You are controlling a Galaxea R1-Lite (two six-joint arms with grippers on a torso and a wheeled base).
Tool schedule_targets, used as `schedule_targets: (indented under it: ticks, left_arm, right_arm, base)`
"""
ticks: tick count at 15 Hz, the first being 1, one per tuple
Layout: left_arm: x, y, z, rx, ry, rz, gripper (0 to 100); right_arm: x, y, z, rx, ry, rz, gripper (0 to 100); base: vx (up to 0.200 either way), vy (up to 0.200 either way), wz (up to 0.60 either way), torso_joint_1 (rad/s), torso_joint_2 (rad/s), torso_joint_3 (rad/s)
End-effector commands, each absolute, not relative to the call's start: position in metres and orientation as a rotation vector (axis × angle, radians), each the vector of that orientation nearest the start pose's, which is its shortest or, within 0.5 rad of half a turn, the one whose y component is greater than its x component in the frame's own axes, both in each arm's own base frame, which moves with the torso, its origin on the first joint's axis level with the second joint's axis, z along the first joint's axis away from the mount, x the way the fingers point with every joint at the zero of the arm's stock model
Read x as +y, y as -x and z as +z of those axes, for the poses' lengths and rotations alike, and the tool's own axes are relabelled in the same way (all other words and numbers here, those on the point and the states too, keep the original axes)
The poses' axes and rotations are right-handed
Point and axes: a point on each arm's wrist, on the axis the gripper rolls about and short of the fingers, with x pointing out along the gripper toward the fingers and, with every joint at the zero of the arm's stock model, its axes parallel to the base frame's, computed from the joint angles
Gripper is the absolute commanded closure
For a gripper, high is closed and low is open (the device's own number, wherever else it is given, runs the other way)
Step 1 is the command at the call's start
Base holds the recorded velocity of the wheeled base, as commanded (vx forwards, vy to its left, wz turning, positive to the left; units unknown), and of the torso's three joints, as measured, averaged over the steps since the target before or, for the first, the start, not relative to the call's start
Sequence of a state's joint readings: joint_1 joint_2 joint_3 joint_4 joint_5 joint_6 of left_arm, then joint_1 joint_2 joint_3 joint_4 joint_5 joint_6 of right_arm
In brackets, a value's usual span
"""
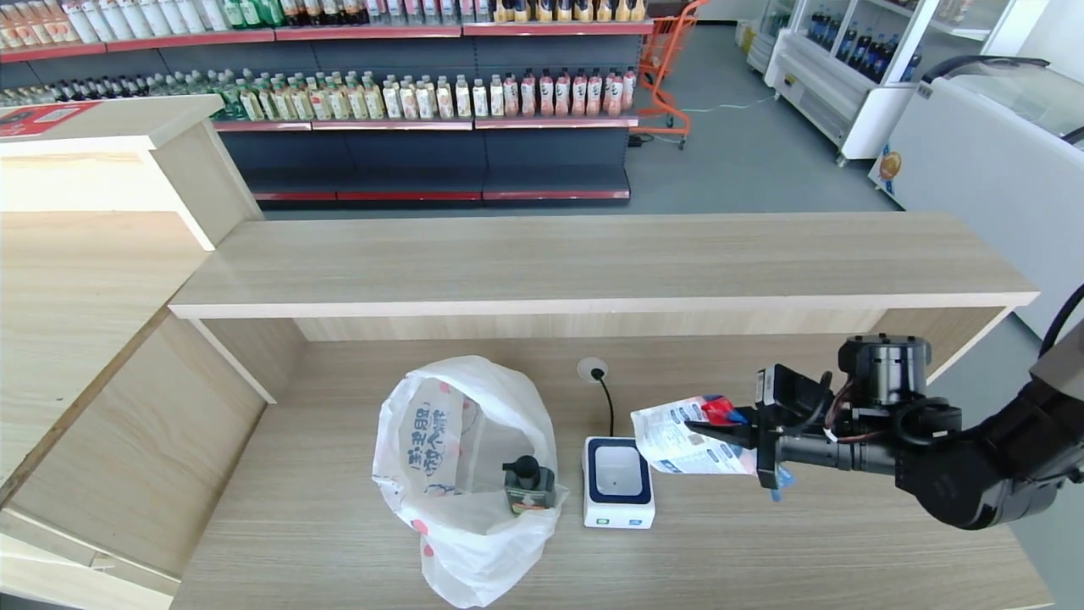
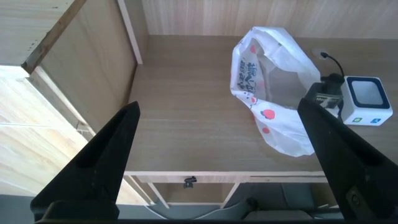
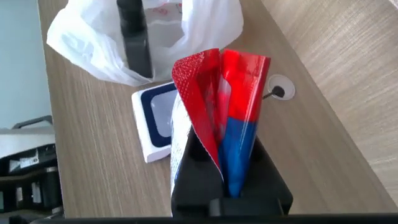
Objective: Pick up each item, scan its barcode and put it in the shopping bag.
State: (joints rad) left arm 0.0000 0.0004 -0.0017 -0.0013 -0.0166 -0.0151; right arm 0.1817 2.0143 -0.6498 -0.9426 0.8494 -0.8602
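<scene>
Store shelves [image 1: 423, 93] back our wooden counter [image 1: 762, 542]. We count one shopping bag [image 1: 440, 440] holding one bottle [image 1: 528, 487], one scanner [image 1: 618, 483] and one pouch [image 1: 677, 436], clamped in our right gripper [image 1: 720, 428] beside the scanner. Our left gripper [image 2: 219, 106] is spread wide, empty.

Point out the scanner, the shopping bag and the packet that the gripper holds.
scanner [image 1: 618, 473], head view, on its dark window.
shopping bag [image 1: 434, 436], head view, on its printed wall.
packet [image 1: 677, 439], head view, on its white printed face.
</scene>
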Motion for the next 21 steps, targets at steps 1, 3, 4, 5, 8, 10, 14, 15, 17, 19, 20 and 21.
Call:
schedule_targets:
  ticks: [1, 3, 4, 5, 8, 10, 14, 15, 17, 19, 20, 21]
  left_arm:
    - [0.000, 0.023, 0.076, -0.003, 0.015, -0.017, 0]
    - [0.000, 0.023, 0.076, -0.003, 0.015, -0.017, 0]
    - [0.000, 0.023, 0.076, -0.003, 0.015, -0.017, 0]
    - [0.000, 0.023, 0.076, -0.003, 0.015, -0.017, 0]
    - [0.000, 0.023, 0.076, -0.003, 0.015, -0.017, 0]
    - [0.000, 0.023, 0.076, -0.003, 0.015, -0.017, 0]
    - [0.000, 0.023, 0.076, -0.003, 0.015, -0.017, 0]
    - [0.000, 0.023, 0.076, -0.003, 0.015, -0.017, 0]
    - [0.000, 0.023, 0.076, -0.003, 0.015, -0.017, 0]
    - [0.000, 0.023, 0.076, -0.003, 0.015, -0.017, 0]
    - [0.000, 0.023, 0.076, -0.003, 0.015, -0.017, 0]
    - [0.000, 0.023, 0.076, -0.003, 0.015, -0.017, 0]
  right_arm:
    - [0.085, -0.319, 0.060, -0.037, 0.637, 1.173, 100]
    - [0.093, -0.320, 0.055, -0.069, 0.663, 1.214, 100]
    - [0.095, -0.323, 0.055, -0.090, 0.676, 1.216, 100]
    - [0.098, -0.327, 0.053, -0.109, 0.687, 1.215, 100]
    - [0.105, -0.336, 0.047, -0.181, 0.704, 1.217, 100]
    - [0.108, -0.339, 0.039, -0.215, 0.706, 1.241, 100]
    - [0.110, -0.343, 0.026, -0.243, 0.705, 1.270, 100]
    - [0.110, -0.345, 0.023, -0.242, 0.704, 1.272, 100]
    - [0.108, -0.349, 0.017, -0.242, 0.698, 1.284, 100]
    - [0.108, -0.352, 0.014, -0.257, 0.695, 1.301, 100]
    - [0.109, -0.356, 0.016, -0.287, 0.704, 1.307, 100]
    - [0.110, -0.359, 0.014, -0.299, 0.710, 1.314, 100]
  base:
    - [0.000, 0.000, 0.00, 0.000, 0.00, 0.000]
    - [0.000, 0.000, 0.00, 0.000, 0.00, 0.000]
    - [0.000, 0.000, 0.00, 0.000, 0.00, 0.000]
    - [0.000, 0.000, 0.00, 0.000, 0.00, 0.000]
    - [0.000, 0.000, 0.00, 0.000, 0.00, 0.000]
    - [0.000, 0.000, 0.00, 0.000, 0.00, 0.000]
    - [0.000, 0.000, 0.00, 0.000, 0.00, 0.000]
    - [0.000, 0.000, 0.00, 0.000, 0.00, 0.000]
    - [0.000, 0.000, 0.00, 0.000, 0.00, 0.000]
    - [0.000, 0.000, 0.00, 0.000, 0.00, 0.000]
    - [0.000, 0.000, 0.00, 0.000, 0.00, 0.000]
    - [0.000, 0.000, 0.00, 0.000, 0.00, 0.000]
